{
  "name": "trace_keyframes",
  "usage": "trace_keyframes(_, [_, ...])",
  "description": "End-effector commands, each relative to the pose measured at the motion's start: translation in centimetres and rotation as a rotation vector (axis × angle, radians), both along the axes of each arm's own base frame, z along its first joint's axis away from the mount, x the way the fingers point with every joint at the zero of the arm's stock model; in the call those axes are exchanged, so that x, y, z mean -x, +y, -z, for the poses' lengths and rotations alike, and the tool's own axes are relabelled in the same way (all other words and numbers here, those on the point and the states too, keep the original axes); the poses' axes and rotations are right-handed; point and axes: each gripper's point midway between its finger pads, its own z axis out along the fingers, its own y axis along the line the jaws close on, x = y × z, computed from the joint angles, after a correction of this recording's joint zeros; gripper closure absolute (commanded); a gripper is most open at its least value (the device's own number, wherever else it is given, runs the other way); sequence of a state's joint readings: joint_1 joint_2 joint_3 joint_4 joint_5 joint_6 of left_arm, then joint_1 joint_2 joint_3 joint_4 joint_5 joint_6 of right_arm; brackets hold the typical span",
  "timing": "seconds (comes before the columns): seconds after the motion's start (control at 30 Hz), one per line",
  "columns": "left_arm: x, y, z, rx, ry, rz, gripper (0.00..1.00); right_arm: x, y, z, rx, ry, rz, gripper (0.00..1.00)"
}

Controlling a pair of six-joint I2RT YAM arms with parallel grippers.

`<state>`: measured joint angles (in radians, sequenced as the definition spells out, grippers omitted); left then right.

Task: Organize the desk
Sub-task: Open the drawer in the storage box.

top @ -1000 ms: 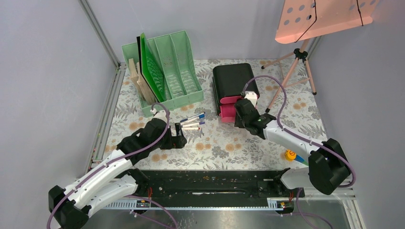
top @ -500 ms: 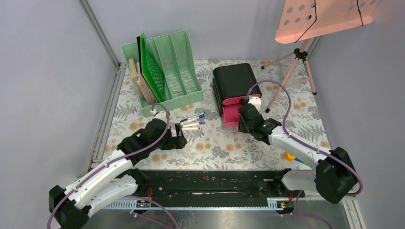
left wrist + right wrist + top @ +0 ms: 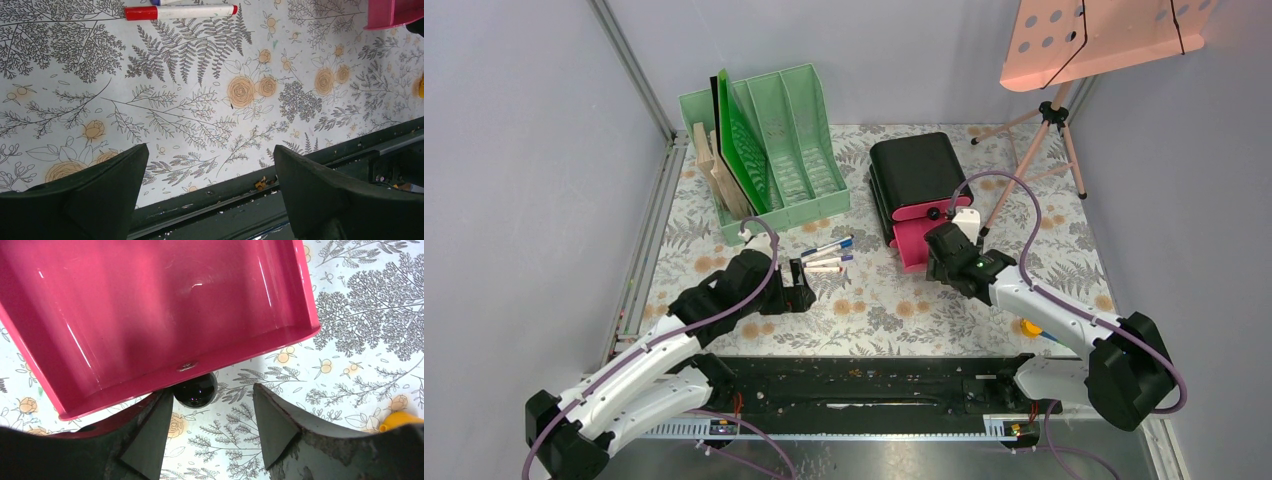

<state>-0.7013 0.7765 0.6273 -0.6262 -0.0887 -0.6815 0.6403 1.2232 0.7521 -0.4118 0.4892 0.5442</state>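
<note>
We see left tool [image 3: 209, 155] spread wide, empty, above counter [image 3: 200, 100]; right tool [image 3: 212, 405] parted around black knob [image 3: 195, 390] on pink drawer [image 3: 150, 305], no grip.

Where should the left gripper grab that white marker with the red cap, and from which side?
Grip the marker mid-barrel, from straight above, with the jaws of the left gripper across its thin width. It lies flat on the desk, and other pens lie close beyond it, so a side approach looks cramped.

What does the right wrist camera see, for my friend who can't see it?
An empty-looking pink drawer fills the view, its round black knob sitting between the open fingers of the right claw. The flowery desk lies underneath.
</note>
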Motion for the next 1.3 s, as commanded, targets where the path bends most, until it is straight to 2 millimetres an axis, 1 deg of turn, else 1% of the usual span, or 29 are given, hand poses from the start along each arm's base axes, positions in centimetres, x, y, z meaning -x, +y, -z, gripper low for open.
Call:
trace_keyframes(0.0, [-0.5,-0.6,-1.1,0.050,-0.044,0.004,0.01,0.0,-2.1,-0.7,0.065,-0.031,0.088,0.33])
trace_keyframes(0.23, [-0.5,-0.6,-1.1,0.049,-0.044,0.004,0.01,0.2,-1.8,-1.4,0.035,-0.044,0.072,0.32])
trace_keyframes(0.47, [-0.5,-0.7,-1.2,0.036,-0.041,0.018,0.01,1.0,-1.5,-2.9,-0.019,-0.057,0.048,0.28])
trace_keyframes(0.8, [-0.6,-0.7,-1.1,0.027,-0.035,0.024,0.01,2.7,-2.5,-3.5,-0.057,-0.073,0.052,0.26])
trace_keyframes(1.0, [-0.8,-1.2,-1.1,-0.003,-0.034,0.071,0.01,3.6,-2.4,-3.1,-0.092,-0.064,0.043,0.25])
trace_keyframes(1.27, [-2.3,-1.9,-0.4,-0.155,-0.004,0.198,0.01,4.9,-2.5,-1.7,-0.129,-0.035,0.049,0.24])
